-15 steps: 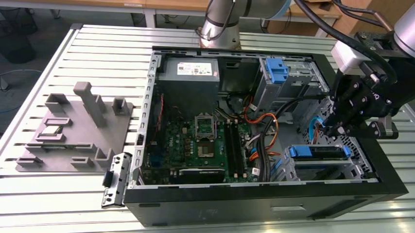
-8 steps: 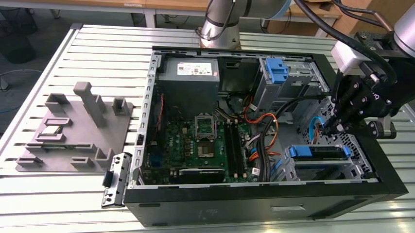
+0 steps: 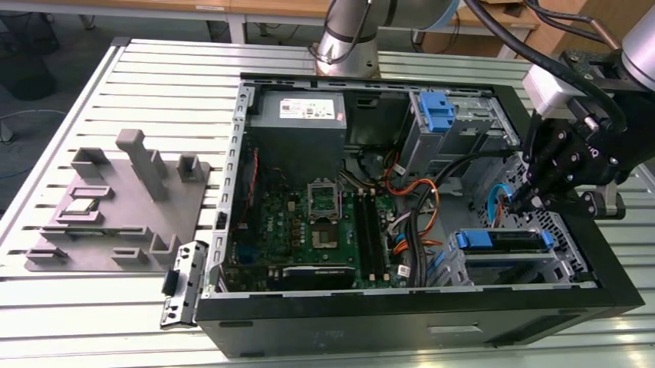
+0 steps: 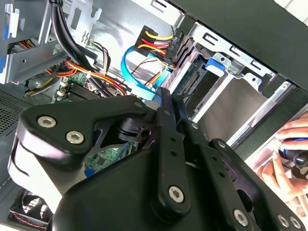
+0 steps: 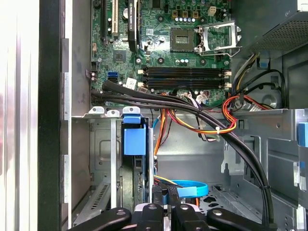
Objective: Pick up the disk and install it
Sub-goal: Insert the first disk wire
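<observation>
A wide table (image 3: 133, 69) has a top of pale metal slats, with long grooves running from the exterior view's left to its right. The light is bright and even, and the slats shine softly. Behind the table is a desk (image 3: 276, 8) with a light wooden top and white legs (image 3: 238, 31). At the exterior view's left the floor (image 3: 77, 42) is grey, and on it stands a dark object (image 3: 23, 73) that I cannot identify. More brown wooden furniture (image 3: 573, 27) stands at the back right.
</observation>
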`<state>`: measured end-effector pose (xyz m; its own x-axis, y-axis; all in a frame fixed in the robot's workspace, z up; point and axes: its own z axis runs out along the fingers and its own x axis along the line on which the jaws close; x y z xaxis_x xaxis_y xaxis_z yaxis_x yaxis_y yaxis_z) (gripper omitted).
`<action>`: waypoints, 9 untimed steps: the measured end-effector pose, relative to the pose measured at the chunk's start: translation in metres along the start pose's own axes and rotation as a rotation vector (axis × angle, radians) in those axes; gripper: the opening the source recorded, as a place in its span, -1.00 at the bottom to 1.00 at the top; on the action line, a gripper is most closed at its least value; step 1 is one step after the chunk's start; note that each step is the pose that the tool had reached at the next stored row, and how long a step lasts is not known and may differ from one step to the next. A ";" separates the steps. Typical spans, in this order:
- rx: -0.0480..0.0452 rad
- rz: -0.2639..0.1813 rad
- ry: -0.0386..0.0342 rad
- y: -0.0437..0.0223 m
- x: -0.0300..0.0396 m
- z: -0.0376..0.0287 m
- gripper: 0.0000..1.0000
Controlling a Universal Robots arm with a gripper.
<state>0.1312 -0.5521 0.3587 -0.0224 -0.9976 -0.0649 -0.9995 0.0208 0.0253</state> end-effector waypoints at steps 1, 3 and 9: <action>0.0000 0.000 0.0000 0.0000 0.0000 0.0000 -0.68; 0.0000 0.000 0.0000 0.0000 0.0001 0.0000 -0.68; 0.0034 -0.003 0.0000 -0.0001 0.0057 0.0004 -0.68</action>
<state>0.1311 -0.5578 0.3579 -0.0193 -0.9977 -0.0650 -0.9996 0.0180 0.0217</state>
